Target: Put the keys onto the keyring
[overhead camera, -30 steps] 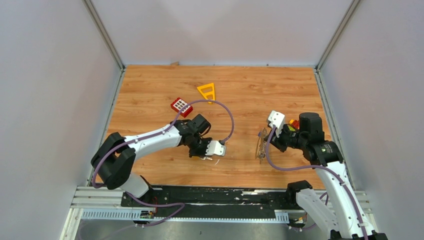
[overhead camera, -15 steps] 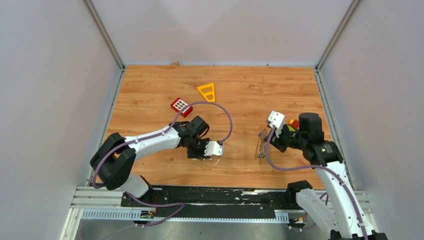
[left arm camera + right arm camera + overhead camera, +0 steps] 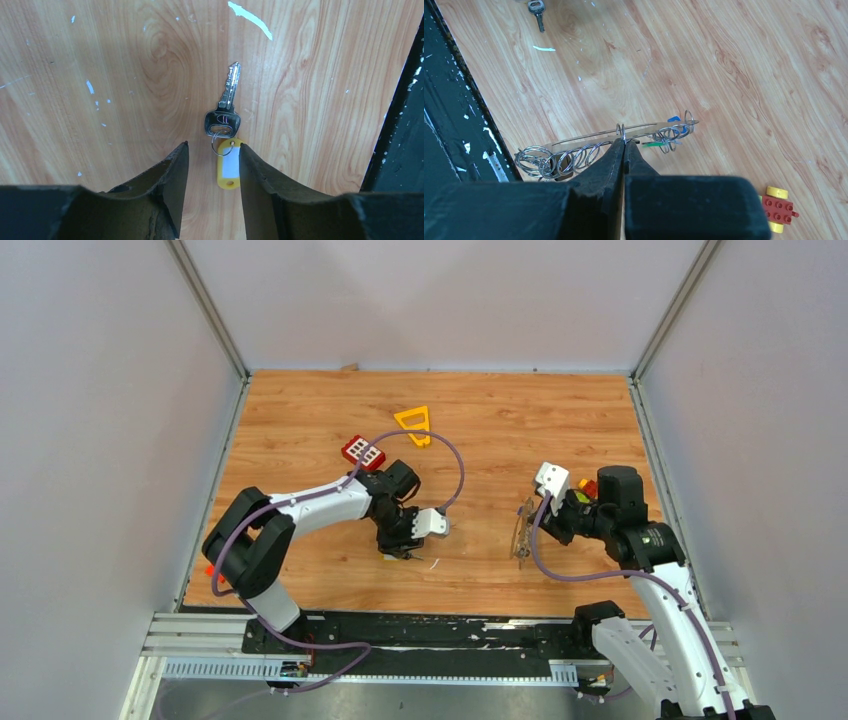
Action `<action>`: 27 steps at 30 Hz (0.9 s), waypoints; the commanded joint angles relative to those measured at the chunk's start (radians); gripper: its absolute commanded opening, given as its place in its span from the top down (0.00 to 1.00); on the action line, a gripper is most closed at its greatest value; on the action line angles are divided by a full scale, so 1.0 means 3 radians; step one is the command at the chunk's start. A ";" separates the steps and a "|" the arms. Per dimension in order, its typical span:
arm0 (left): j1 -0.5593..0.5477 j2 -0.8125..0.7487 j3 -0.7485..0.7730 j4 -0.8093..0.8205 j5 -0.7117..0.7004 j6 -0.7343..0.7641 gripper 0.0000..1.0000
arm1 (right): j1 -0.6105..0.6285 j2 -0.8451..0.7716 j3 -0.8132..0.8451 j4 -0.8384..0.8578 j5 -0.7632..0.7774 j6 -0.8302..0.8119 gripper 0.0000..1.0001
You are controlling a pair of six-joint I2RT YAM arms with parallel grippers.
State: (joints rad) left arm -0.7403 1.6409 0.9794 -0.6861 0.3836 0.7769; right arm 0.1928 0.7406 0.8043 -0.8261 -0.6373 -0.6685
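Noted on the table (image 3: 100, 75), left wrist view: one loose key (image 3: 228, 97), blade pointing away from the fingers, small split ring and yellow tag (image 3: 229, 170) at its head. Poised right over that tag: left gripper (image 3: 212, 160), jaws partly apart, gripping nothing, tag lying flat on the wood below the gap. Clamped shut in the right gripper (image 3: 624, 142): the keyring (image 3: 649, 126), held up off the wood at mid-right, strung with wire rings (image 3: 574, 159) and blue and green tags (image 3: 674, 120).

Judged step: picking up the loose key. Best to come straight down, straddle the key head, and close on that thicker part rather than the thin blade. Likely to skid on the wood otherwise. Worth leaving the split ring free for threading.

Room: black rail (image 3: 400, 125) on the near side of the key, so no sweeping that way. Bare wood left and far. Red brick (image 3: 363, 452) and yellow frame (image 3: 413, 423) well beyond, toy bricks (image 3: 778, 207) by the right arm. Bare wood between the two grippers for carrying across.
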 commanded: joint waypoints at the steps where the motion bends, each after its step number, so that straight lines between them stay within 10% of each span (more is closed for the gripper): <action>1: 0.0058 0.0084 0.0154 -0.0157 0.0198 -0.0095 0.49 | -0.0004 -0.0030 0.0014 0.0079 -0.0081 -0.0057 1.00; 13: 0.0085 0.0206 0.0155 -0.0180 0.0216 -0.0160 0.46 | -0.0004 -0.0035 0.0016 0.0079 -0.0085 -0.0052 1.00; 27: 0.0090 0.0195 0.0105 -0.0240 0.0279 -0.0171 0.73 | -0.0004 -0.0045 0.0008 0.0076 -0.0085 -0.0055 1.00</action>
State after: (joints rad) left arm -0.7166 1.6981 1.0107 -0.7334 0.4431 0.7376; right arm 0.1928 0.7406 0.8032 -0.8261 -0.6373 -0.6754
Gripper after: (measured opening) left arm 0.291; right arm 0.014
